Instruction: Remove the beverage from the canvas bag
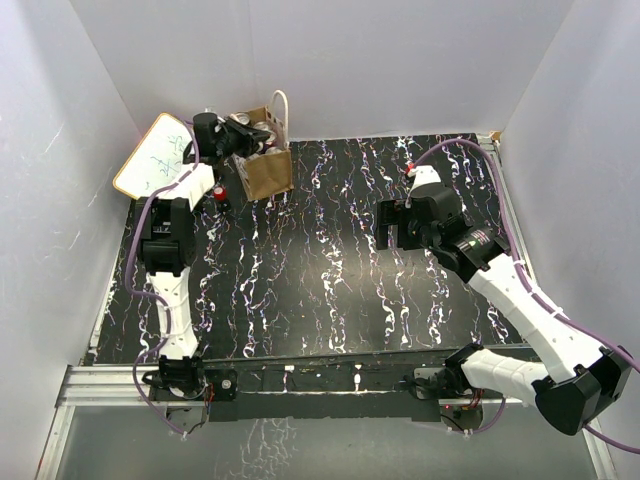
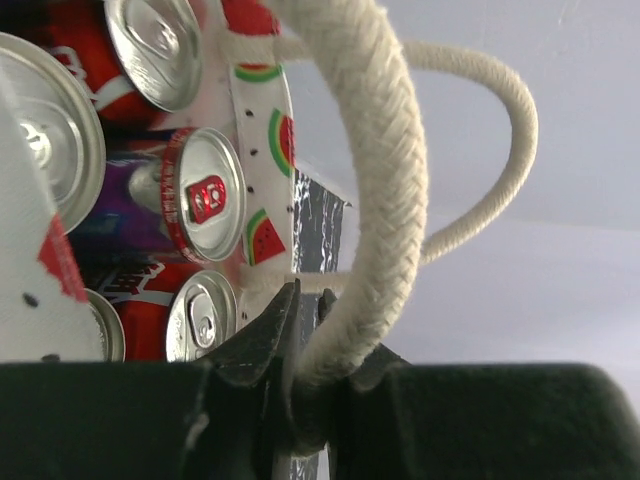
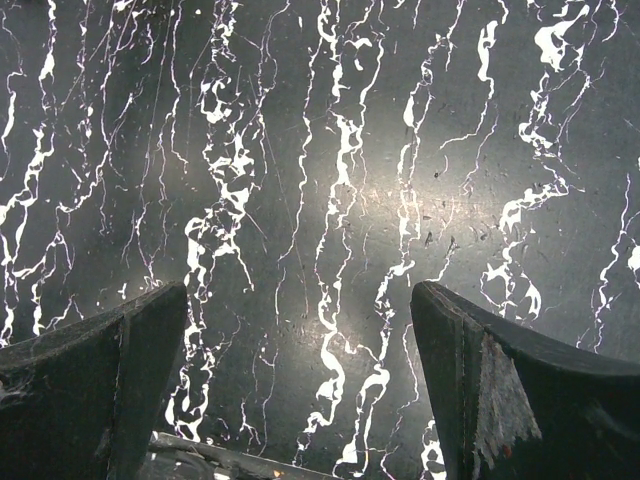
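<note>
Hard to make out from above: the inside of the small tan-brown canvas bag at the far-left corner of the black, white-veined counter, half masked by the left claw over its mouth. Closer in, only silver tops and red or purple sides of several beverage cans, all inside the bag, cut off at the frame edges; labels unreadable. Left claw pinched shut on the bag's thick off-white rope handle, second handle looping behind. Watermelon-print lining beside the cans. White rounded board leaning at the far-left edge, near the bag. Right claw spread wide, gripping nothing, above bare counter toward the right edge.
</note>
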Robot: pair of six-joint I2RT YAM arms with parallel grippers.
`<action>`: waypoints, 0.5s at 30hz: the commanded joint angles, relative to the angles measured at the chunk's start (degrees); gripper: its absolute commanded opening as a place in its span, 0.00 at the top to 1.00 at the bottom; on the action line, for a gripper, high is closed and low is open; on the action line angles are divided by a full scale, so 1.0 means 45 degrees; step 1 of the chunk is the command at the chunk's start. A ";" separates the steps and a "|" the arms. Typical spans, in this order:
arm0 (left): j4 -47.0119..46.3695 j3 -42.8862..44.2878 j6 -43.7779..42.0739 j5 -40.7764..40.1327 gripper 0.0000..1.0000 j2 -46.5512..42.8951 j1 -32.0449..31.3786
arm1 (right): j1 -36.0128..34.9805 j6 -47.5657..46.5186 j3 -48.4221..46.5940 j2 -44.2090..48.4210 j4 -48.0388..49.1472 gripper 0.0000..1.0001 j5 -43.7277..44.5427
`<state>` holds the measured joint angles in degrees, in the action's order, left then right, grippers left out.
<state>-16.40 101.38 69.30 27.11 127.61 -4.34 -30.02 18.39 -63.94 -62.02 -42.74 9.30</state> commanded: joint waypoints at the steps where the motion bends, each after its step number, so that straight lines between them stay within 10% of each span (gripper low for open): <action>1: -0.0515 0.0059 0.0555 0.1185 0.89 -0.1249 -0.1241 | -0.0067 0.0083 -0.0537 0.0067 0.0807 0.02 -0.0091; 15: 0.0559 -0.1242 0.0069 0.1011 0.89 -0.2488 -0.4048 | -0.0067 -0.0005 -0.0483 0.0001 0.0826 0.02 0.0102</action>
<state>-14.96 99.83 68.95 27.49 126.56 -17.87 -30.02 18.41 -63.96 -62.35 -42.04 9.06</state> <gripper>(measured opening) 0.112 0.982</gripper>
